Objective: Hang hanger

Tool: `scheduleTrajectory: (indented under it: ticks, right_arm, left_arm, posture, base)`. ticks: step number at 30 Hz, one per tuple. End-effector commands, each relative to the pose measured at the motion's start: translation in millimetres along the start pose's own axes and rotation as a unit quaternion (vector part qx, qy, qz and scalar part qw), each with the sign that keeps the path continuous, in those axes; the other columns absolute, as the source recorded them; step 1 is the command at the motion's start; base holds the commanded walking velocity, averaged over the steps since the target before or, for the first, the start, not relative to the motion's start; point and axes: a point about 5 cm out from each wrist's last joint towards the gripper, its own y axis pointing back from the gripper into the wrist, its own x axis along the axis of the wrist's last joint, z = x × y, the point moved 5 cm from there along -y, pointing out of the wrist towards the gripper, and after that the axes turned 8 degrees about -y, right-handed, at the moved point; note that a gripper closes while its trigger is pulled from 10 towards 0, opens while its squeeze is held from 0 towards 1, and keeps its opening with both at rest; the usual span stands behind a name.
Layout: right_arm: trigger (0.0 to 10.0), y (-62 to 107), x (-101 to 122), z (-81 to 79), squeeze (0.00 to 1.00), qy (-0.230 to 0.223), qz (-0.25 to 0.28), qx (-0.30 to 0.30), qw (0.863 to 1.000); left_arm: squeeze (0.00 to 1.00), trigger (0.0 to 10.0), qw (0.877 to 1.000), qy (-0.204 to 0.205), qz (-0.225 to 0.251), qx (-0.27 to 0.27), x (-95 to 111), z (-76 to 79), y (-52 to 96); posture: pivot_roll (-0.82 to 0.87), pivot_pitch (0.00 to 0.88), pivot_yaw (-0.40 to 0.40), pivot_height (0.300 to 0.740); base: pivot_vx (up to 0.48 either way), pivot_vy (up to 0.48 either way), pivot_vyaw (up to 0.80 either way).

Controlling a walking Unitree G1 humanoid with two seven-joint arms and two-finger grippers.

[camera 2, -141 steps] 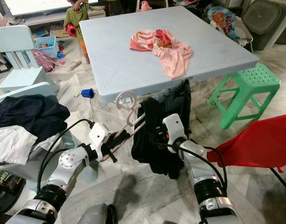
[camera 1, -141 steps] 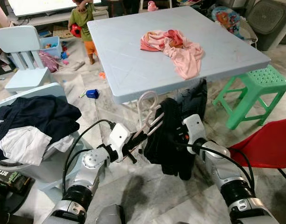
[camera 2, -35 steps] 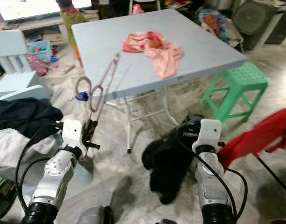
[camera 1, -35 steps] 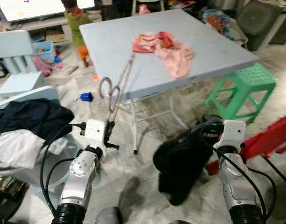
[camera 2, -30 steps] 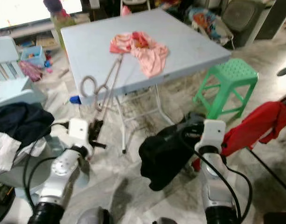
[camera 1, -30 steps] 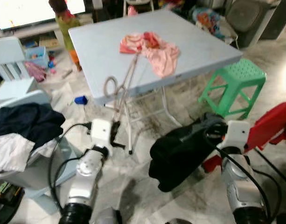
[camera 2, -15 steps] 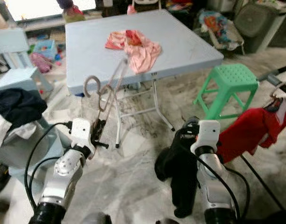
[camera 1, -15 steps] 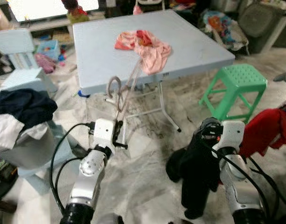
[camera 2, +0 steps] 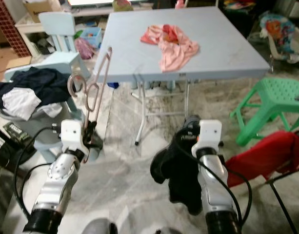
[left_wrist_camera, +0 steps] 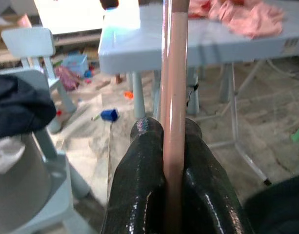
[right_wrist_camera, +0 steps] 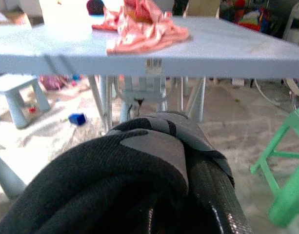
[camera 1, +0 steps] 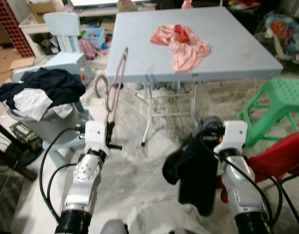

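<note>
— Where are the arms?
— Both at the lower frame, forearms raised. The left gripper (camera 1: 109,137) has its fingers (left_wrist_camera: 139,161) pinched tight on the hanger (camera 1: 111,85).
— The right gripper (camera 1: 208,129)?
— Wrapped in a dark garment (camera 1: 193,170); probably clamped.

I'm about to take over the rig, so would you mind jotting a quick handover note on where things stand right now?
Left gripper: shut on the pink hanger, held upright beside the laundry basket; the left wrist view shows the hanger pinched between both fingers.
Right gripper: shut on the black garment, which dangles toward the floor, apart from the hanger.
Blue table stands ahead with a pink cloth on it.
Done: hanger and garment both in hand.
Left: garment not on the hanger; hanger not hung. No rail is visible from here.
</note>
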Motion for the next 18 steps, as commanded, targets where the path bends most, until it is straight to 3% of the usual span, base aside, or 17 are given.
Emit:
scheduleTrajectory:
  ticks: [1,3,6,9,13,18]
  right_arm:
    - [10.0,-5.1,15,-10.3,0.0,-0.022,0.031,0.021,0.999]
    - [10.0,-5.3,17,-9.1,0.0,-0.014,0.033,0.013,0.999]
    - [10.0,-9.8,25,-9.8,0.0,0.04,0.042,0.017,0.998]
    - [10.0,-15.1,43,-14.5,0.0,0.027,0.066,0.039,0.997]
    - [10.0,-21.6,66,-24.6,0.0,0.054,0.106,0.064,0.991]
    - [10.0,-22.5,77,-34.3,0.0,0.037,0.125,0.079,0.988]
  left_arm:
    - [0.0,10.0,1.0,-0.004,0.015,0.008,9,-6.6,-2.0]
    - [0.0,10.0,1.0,-0.003,0.018,0.008,10,-6.5,-2.1]
    - [0.0,10.0,1.0,-0.001,0.02,0.007,11,-5.6,-2.4]
    - [0.0,10.0,1.0,0.0,0.02,0.008,11,-6.1,-2.1]
    - [0.0,10.0,1.0,0.005,0.023,0.01,14,-6.7,-2.6]
    - [0.0,10.0,0.998,0.016,0.053,0.011,36,-2.8,-7.3]
  posture:
    - [-0.02,0.0,0.039,0.74]
    - [-0.02,0.0,0.038,0.74]
    - [-0.01,0.0,0.033,0.74]
    - [-0.01,0.0,0.03,0.74]
    - [-0.01,0.0,0.027,0.74]
    - [-0.01,0.0,0.024,0.74]
  base:
    - [0.277,0.0,0.0]
    - [0.277,0.0,0.0]
    - [0.295,0.0,0.0]
    - [0.301,0.0,0.0]
    - [0.325,0.0,0.0]
    - [0.322,0.0,0.66]
